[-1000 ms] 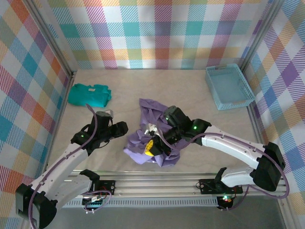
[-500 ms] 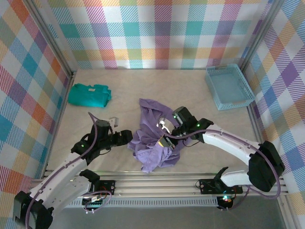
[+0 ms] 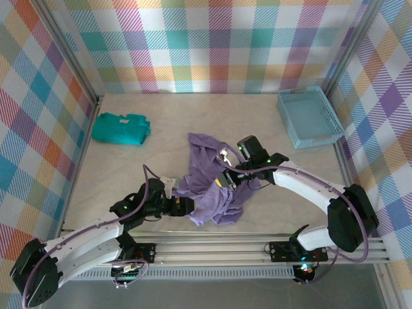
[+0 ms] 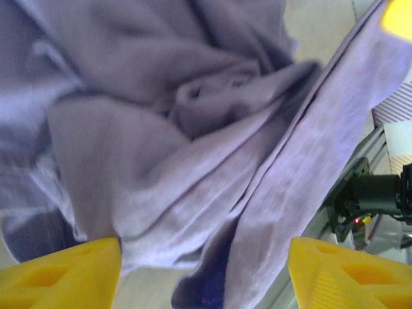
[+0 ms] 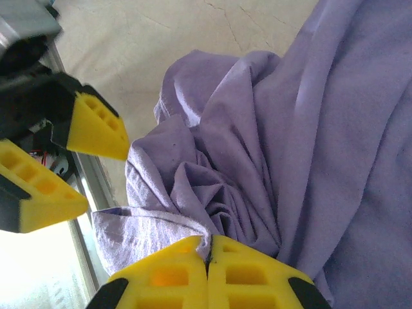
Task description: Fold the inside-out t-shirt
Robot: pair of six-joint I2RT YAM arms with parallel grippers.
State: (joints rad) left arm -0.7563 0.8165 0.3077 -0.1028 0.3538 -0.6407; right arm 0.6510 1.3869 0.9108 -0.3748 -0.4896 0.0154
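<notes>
The inside-out t-shirt [image 3: 205, 187] is a crumpled lavender heap near the table's front middle. My right gripper [image 3: 224, 181] is shut on a bunched fold of it; in the right wrist view the yellow fingertips [image 5: 209, 259] pinch the fabric [image 5: 270, 148] tightly and it hangs in gathers from them. My left gripper [image 3: 188, 206] is open and low at the shirt's near-left edge. In the left wrist view its fingers [image 4: 61, 273] stand wide apart either side of a hanging fold of the shirt [image 4: 193, 135], without closing on it.
A folded teal garment [image 3: 120, 127] lies at the back left. A light-blue basket [image 3: 311, 117] stands at the back right. The metal rail [image 3: 212, 244] runs along the near edge just in front of the shirt. Plaid walls enclose the table.
My left gripper has moved right and nearer, up to the shirt's near-left edge, staying open. My right gripper has drawn its pinched fold back and to the right, stretching the heap.
</notes>
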